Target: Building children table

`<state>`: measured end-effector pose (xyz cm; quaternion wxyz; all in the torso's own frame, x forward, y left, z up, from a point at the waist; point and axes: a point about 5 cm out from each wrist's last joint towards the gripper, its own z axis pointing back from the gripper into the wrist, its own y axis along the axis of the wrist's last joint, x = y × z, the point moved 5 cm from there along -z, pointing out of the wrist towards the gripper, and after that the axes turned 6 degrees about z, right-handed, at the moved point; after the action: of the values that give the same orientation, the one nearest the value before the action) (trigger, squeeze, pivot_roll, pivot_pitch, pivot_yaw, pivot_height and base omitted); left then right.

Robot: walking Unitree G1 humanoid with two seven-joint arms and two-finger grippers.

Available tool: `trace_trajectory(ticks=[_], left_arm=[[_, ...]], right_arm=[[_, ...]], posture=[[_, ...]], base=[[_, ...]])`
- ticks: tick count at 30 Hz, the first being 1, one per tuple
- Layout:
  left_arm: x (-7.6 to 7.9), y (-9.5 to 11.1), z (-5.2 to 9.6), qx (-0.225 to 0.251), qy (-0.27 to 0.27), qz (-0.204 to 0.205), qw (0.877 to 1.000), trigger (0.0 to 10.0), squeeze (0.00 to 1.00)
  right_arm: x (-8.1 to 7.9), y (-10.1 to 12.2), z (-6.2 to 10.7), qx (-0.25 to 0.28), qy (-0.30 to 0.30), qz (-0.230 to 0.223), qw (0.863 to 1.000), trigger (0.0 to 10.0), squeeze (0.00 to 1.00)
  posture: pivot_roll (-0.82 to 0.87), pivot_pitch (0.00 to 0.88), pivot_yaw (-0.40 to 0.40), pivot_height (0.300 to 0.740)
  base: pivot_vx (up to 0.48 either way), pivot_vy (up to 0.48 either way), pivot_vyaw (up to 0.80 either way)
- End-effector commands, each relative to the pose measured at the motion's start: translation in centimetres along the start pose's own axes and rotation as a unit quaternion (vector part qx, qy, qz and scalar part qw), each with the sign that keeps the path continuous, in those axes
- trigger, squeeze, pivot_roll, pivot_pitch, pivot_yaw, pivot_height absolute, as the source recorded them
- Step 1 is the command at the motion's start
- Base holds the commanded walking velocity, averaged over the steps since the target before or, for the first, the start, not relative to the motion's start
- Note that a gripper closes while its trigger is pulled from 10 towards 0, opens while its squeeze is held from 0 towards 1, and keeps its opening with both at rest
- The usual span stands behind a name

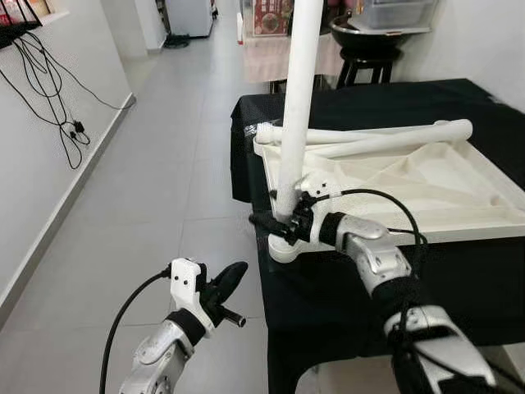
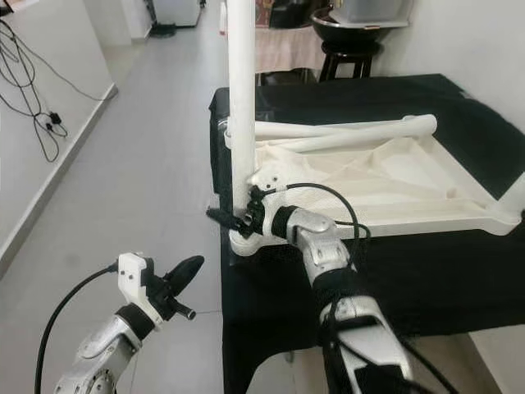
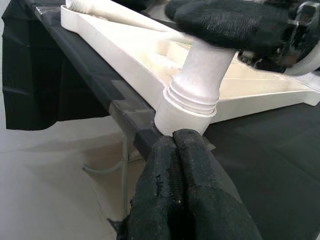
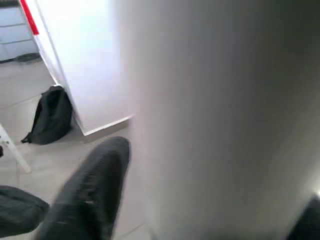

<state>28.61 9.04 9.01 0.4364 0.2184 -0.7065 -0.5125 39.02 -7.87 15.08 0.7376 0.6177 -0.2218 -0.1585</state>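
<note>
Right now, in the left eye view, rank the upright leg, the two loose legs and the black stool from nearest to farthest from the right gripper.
1. Upright leg: gripped by the right gripper at the tabletop's near left corner.
2. Loose legs: lying along the tabletop's far edge.
3. Black stool: beyond the black table, by the far wall.

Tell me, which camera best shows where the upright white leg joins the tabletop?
The left wrist view: the leg enters its corner socket close up, threads visible. Both eye views show the joint smaller, partly behind the right claw. The right wrist view is blurred white.
</note>
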Motion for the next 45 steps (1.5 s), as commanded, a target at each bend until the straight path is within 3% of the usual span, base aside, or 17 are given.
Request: trace_trajectory(ticks=[1,16,17,18,19,21,22,24,25,30,32,33,34,41,42,43,45], left_arm=[[-0.2,-0.5,0.2,-0.008,0.006,0.000,1.000,10.0,0.00],[-0.1,-0.5,0.4,-0.008,0.004,0.003,1.000,10.0,0.00],[-0.1,-0.5,0.5,-0.008,0.004,0.003,1.000,10.0,0.00],[-0.1,-0.5,0.5,-0.008,0.004,0.003,1.000,10.0,0.00],[-0.1,-0.4,0.6,-0.008,0.004,0.003,1.000,10.0,0.00],[-0.1,-0.4,0.6,-0.008,0.004,0.003,1.000,10.0,0.00],[-0.1,-0.4,0.7,-0.008,0.004,0.002,1.000,10.0,0.00],[-0.1,-0.4,0.7,-0.008,0.004,0.002,1.000,10.0,0.00],[-0.1,-0.3,0.8,-0.009,0.005,0.001,1.000,10.0,0.00],[-0.1,-0.4,0.8,-0.011,0.004,0.002,1.000,10.0,0.00],[-0.1,-0.4,0.7,-0.012,0.003,0.002,1.000,10.0,0.00],[-0.1,-0.4,0.7,-0.012,0.003,0.001,1.000,10.0,0.00],[-0.1,-0.4,0.6,-0.011,0.004,0.001,1.000,10.0,0.00],[-0.2,-0.3,0.5,-0.010,0.004,0.000,1.000,10.0,0.00],[-0.2,-0.3,0.5,-0.010,0.004,0.000,1.000,10.0,0.00],[-0.2,-0.3,0.5,-0.011,0.004,0.000,1.000,10.0,0.00],[-0.2,-0.3,0.4,-0.011,0.005,-0.001,1.000,10.0,0.00]], right_arm=[[-0.6,0.3,-0.5,0.008,0.029,-0.005,1.000,0.0,0.00],[-0.1,-2.0,1.0,0.011,-0.011,-0.029,0.999,0.0,0.00],[1.1,-3.5,0.9,0.000,-0.151,-0.046,0.988,0.0,0.00],[1.1,-3.5,0.9,0.000,-0.151,-0.046,0.988,0.0,0.00],[1.9,-4.6,1.4,-0.011,-0.256,-0.060,0.965,0.0,0.00],[1.9,-4.6,1.4,-0.011,-0.256,-0.060,0.965,0.0,0.00],[0.0,-6.6,1.3,-0.032,-0.318,-0.078,0.944,0.0,0.00],[0.0,-6.6,1.3,-0.032,-0.318,-0.078,0.944,0.0,0.00],[-1.8,-7.8,1.0,-0.044,-0.345,-0.103,0.932,0.0,0.00],[-3.4,-8.1,-0.3,-0.049,-0.340,-0.114,0.932,0.0,0.00],[-3.1,-7.8,-0.8,-0.052,-0.336,-0.107,0.934,1.3,0.00],[-2.7,-7.2,-1.1,-0.048,-0.327,-0.098,0.939,10.0,0.00],[-2.3,-6.1,-1.8,-0.029,-0.297,-0.099,0.949,10.0,1.00],[-2.5,0.4,-3.4,0.069,-0.104,-0.062,0.990,10.0,1.00],[-2.7,0.9,-3.3,0.071,-0.090,-0.049,0.992,10.0,0.67],[-2.9,1.3,-3.3,0.071,-0.069,-0.044,0.994,10.0,0.00],[-3.4,2.1,-3.1,0.069,0.009,-0.015,0.997,10.0,0.00]], posture=[[0.01,0.000,0.007,0.740],[-0.01,0.000,0.014,0.740],[-0.02,0.000,0.011,0.740],[-0.02,0.000,0.011,0.740],[-0.02,0.000,0.012,0.740],[-0.02,0.000,0.012,0.740],[-0.01,0.000,0.020,0.740],[-0.01,0.000,0.020,0.740],[-0.02,0.000,0.031,0.740],[-0.01,0.000,0.029,0.740],[-0.01,0.000,0.025,0.740],[-0.01,0.000,0.024,0.740],[-0.01,0.000,0.022,0.740],[0.00,0.000,0.019,0.740],[0.00,0.000,0.018,0.740],[0.00,0.000,0.019,0.740],[0.00,0.000,0.021,0.740]], base=[[0.000,0.000,0.00],[0.000,0.000,0.00],[0.000,0.000,0.00],[0.000,0.000,0.00],[0.000,0.000,0.00],[0.000,0.000,0.00],[0.000,0.000,0.00],[0.000,0.000,0.00],[0.000,0.000,0.00],[0.000,0.000,0.00],[0.000,0.000,0.00],[0.000,0.000,0.00],[0.000,0.000,0.00],[0.000,0.000,0.00],[0.000,0.000,0.00],[0.000,0.000,0.00],[0.000,0.000,0.00]])
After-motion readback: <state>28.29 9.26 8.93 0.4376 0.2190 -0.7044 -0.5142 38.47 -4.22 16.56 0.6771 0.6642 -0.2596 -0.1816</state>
